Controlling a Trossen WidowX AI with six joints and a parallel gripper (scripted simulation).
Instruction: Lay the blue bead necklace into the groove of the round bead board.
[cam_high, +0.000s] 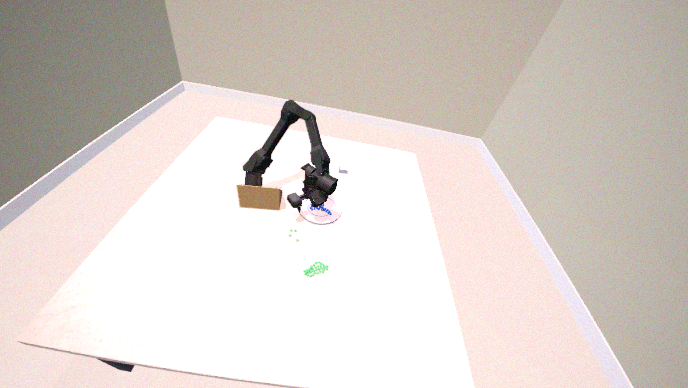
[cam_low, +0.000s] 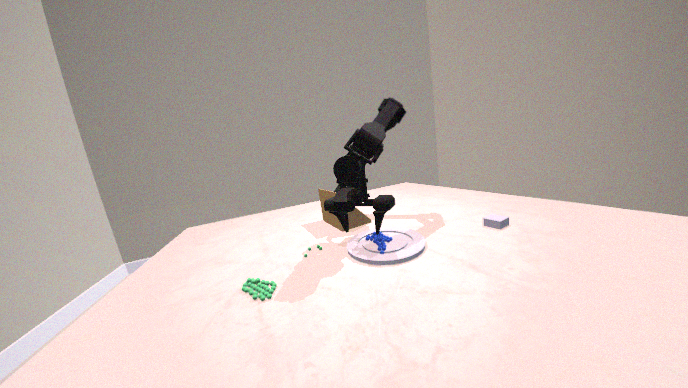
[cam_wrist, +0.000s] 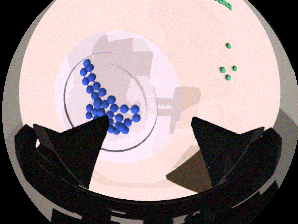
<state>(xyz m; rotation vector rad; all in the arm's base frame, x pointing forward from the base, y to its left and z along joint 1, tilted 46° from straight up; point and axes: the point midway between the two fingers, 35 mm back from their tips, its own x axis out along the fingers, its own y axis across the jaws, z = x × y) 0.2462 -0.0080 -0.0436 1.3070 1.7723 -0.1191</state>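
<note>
The blue bead necklace (cam_high: 327, 212) (cam_low: 381, 242) (cam_wrist: 97, 103) lies bunched on the round bead board (cam_high: 336, 216) (cam_low: 416, 246) (cam_wrist: 167, 75). In the wrist view most of it is a cluster inside the board's thin ring line (cam_wrist: 116, 150), with one doubled arm reaching up and left and a small loop at the right. It does not follow the ring. My gripper (cam_low: 362, 231) (cam_wrist: 150, 120) is open, low over the board's edge. One fingertip is above the beads and overlaps some of them in the wrist view; the other is outside the board. No bead shows held.
Several loose green beads (cam_high: 294, 231) (cam_low: 320, 248) (cam_wrist: 228, 45) lie beside the board. A green bead bunch (cam_high: 316, 269) (cam_low: 260, 288) lies farther off. A brown block (cam_high: 259, 197) (cam_low: 350, 218) stands near the arm's base. A small grey box (cam_high: 343, 170) (cam_low: 496, 221) lies beyond the board.
</note>
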